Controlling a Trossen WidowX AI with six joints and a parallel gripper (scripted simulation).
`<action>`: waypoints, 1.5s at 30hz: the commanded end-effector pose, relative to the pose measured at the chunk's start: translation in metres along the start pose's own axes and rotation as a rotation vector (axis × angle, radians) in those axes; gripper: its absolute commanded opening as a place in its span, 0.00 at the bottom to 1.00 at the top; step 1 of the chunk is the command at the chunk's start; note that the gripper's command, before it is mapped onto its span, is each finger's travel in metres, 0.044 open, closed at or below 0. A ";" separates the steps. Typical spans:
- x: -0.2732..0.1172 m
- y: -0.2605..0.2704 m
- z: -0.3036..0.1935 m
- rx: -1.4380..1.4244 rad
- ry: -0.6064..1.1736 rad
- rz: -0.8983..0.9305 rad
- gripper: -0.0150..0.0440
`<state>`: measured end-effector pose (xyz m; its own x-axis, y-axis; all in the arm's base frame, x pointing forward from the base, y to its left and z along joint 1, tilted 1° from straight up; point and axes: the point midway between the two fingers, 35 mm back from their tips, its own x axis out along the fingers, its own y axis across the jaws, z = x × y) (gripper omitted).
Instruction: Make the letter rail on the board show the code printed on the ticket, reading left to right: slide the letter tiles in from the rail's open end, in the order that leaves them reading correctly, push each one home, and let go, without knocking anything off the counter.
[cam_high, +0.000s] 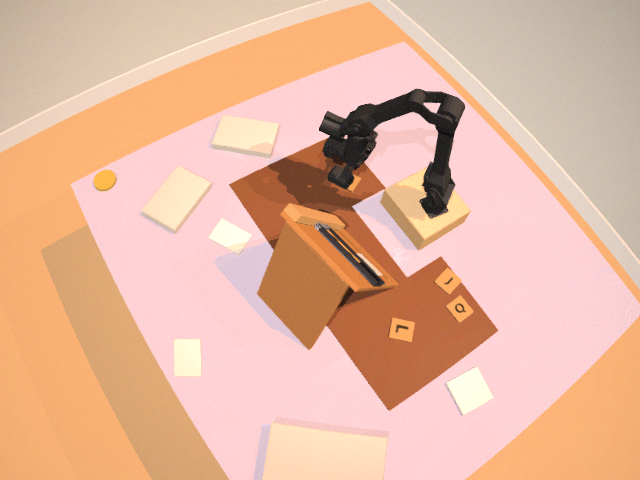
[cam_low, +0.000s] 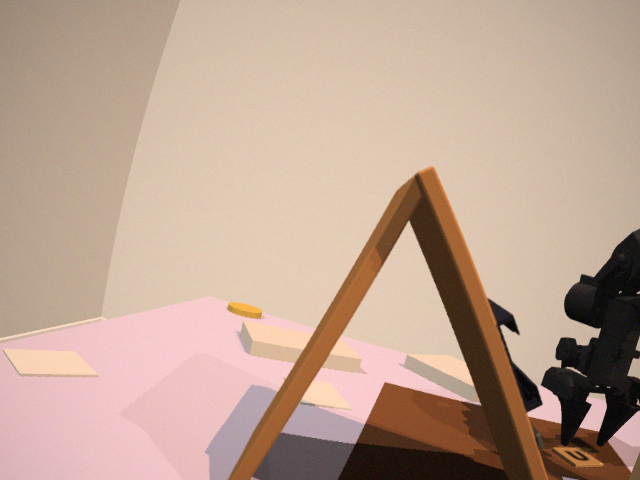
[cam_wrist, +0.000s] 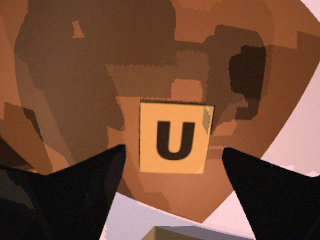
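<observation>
My gripper (cam_high: 349, 178) (cam_low: 584, 443) (cam_wrist: 175, 152) is open and points down, its fingertips just above and on either side of the U tile (cam_high: 355, 183) (cam_low: 577, 456) (cam_wrist: 175, 112). The U tile lies flat on the brown mat, with nothing gripped. The A-shaped board (cam_high: 305, 289) (cam_low: 460, 289) stands mid-counter. Its dark rail (cam_high: 343, 249) (cam_low: 522, 379) is seen edge-on, with letters unreadable. The pale ticket (cam_high: 370, 264) on the board is also unreadable. The J tile (cam_high: 448, 281), Q tile (cam_high: 459, 308) and L tile (cam_high: 401, 329) lie on the mat's other part.
The arm stands on a wooden block (cam_high: 423, 235) beside the mat (cam_high: 387, 382). Pale slabs (cam_high: 245, 135) (cam_low: 299, 347), flat cards (cam_high: 187, 357) (cam_low: 49, 363) and a yellow disc (cam_high: 104, 180) (cam_low: 245, 309) lie around the board. The board's upper edge rises near the arm.
</observation>
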<state>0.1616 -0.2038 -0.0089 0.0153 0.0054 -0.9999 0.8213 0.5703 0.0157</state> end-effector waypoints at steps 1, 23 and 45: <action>0.001 -0.001 0.000 0.005 -0.002 -0.004 0.83; 0.020 -0.001 0.000 0.005 -0.001 -0.004 0.83; 0.017 0.000 0.000 0.005 -0.001 -0.004 0.52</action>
<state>0.1621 -0.2038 -0.0278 0.0161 0.0037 -0.9999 0.8215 0.5700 0.0153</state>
